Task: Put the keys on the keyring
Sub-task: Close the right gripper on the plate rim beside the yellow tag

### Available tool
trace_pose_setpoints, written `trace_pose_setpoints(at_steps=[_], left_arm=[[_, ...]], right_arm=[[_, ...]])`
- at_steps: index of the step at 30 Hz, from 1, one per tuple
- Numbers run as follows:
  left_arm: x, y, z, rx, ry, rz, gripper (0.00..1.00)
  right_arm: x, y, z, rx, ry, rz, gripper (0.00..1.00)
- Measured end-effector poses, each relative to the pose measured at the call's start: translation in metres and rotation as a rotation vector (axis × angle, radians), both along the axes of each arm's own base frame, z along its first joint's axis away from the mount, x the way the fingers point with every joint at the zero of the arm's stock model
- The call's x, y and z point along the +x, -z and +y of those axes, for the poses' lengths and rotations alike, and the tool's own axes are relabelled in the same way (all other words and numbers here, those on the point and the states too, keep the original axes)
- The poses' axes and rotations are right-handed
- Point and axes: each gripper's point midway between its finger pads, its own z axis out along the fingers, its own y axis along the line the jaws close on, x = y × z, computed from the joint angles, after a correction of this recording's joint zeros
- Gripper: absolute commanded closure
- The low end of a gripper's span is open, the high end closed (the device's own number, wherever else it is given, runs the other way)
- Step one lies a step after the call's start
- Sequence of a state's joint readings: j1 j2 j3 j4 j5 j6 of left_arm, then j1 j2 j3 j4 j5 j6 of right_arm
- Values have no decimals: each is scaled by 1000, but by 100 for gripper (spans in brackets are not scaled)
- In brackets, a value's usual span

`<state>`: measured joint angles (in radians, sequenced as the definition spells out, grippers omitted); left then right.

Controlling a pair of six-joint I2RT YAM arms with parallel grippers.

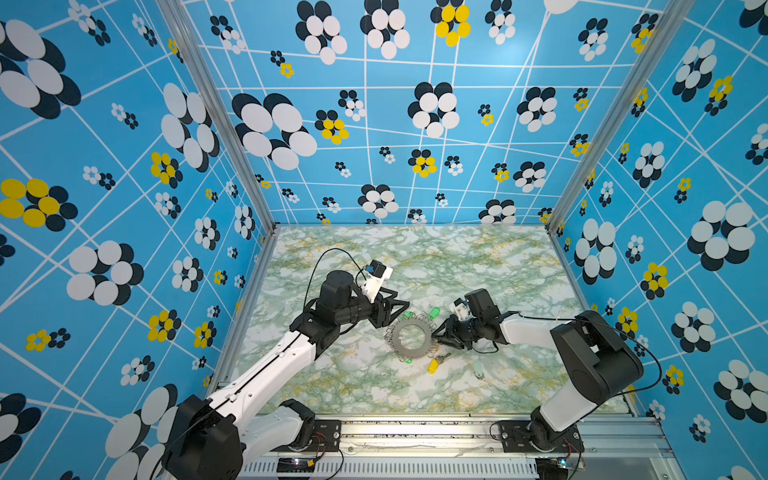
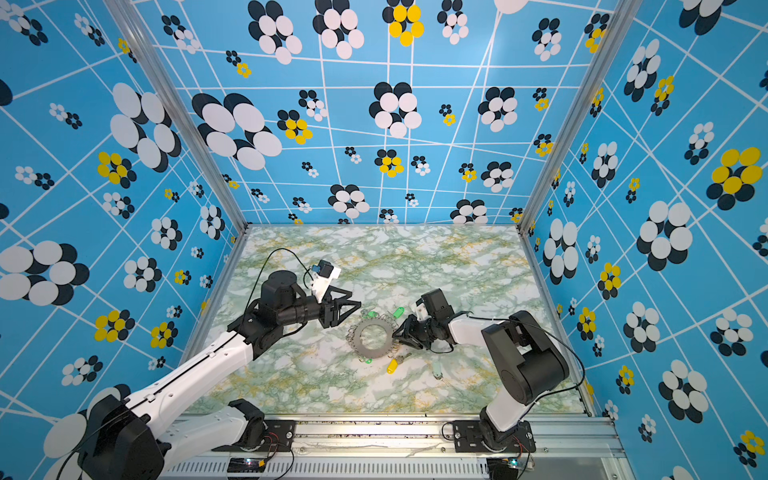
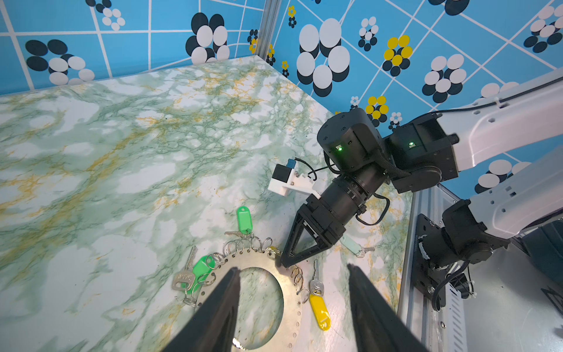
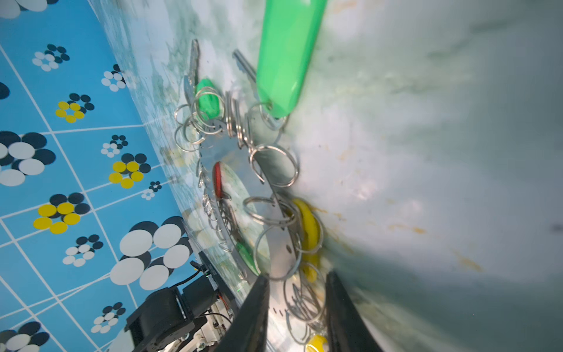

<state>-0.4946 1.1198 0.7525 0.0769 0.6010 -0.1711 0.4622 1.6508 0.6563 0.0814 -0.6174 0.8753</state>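
The yellow key (image 1: 433,366) lies nearest, flat on the table (image 1: 332,257), touching the near-right fringe of the keyring (image 1: 411,351). Its long axis is diagonal, tag near-left and blade far-right. Whether it is threaded on I cannot tell. The mint key (image 1: 478,370) lies apart to the right, loose, its tag running roughly near to far. It is probably still to be put on.

The keyring lies flat at mid-table between the two arms, hole upward. Being round, it has no long axis.

The right gripper (image 1: 434,333) comes in low from the right and is rolled on its side. In the right wrist view its jaws straddle the right rim and a bunch of loops (image 4: 274,164), with a gap between them. Whether they pinch the rim I cannot tell. Likely it is there to pin or lift that edge.

The left gripper (image 1: 401,316) hangs over the far-left rim. Its jaws are wide apart and empty, probably waiting to help.

Farthest, a green key (image 1: 434,311) fans out from the far-right rim, tag pointing far-right. Another green key (image 1: 407,316) sits at the far rim, partly under the left gripper.
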Motion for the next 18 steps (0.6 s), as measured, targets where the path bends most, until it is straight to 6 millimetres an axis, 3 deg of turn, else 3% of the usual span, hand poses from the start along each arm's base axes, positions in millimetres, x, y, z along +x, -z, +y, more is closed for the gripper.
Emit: trace_pose_setpoints(at_steps=[14,18], left_arm=[[-1,-1,0,-1,0,-2,41],[-1,-1,0,-1,0,-2,41]], right_arm=[[6,3,-13,-32,86,-13,88],[7,2,-14,-34,93,-20,84]])
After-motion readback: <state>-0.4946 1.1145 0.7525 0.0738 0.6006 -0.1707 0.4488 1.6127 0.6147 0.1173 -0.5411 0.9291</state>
